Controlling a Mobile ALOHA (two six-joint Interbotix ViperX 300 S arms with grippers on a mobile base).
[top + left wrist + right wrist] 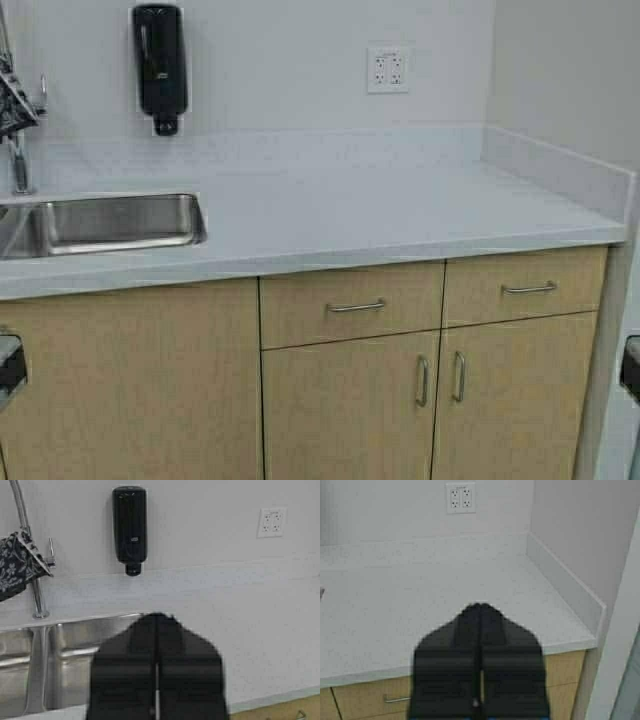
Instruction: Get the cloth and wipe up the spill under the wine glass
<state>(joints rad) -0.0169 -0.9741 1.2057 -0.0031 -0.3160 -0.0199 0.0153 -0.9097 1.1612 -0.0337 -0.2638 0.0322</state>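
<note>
— Looks like a shared kitchenette, perhaps an office break room.
— Judged from what?
— Pale countertop (pixel 400 215) with a low backsplash running into a corner, and a stainless steel sink (pixel 110 222) set in beside a tall curved faucet (pixel 31 555).
— Could be a home kitchen.
— Doubtful, given the black wall-mounted soap dispenser (pixel 160 65) above the sink, typical of workplaces.
— Anything else?
— Plain light wood cabinets (pixel 350 400) and drawers (pixel 352 303) with bar handles, a white double outlet (pixel 388 69), bare pale walls.
</note>
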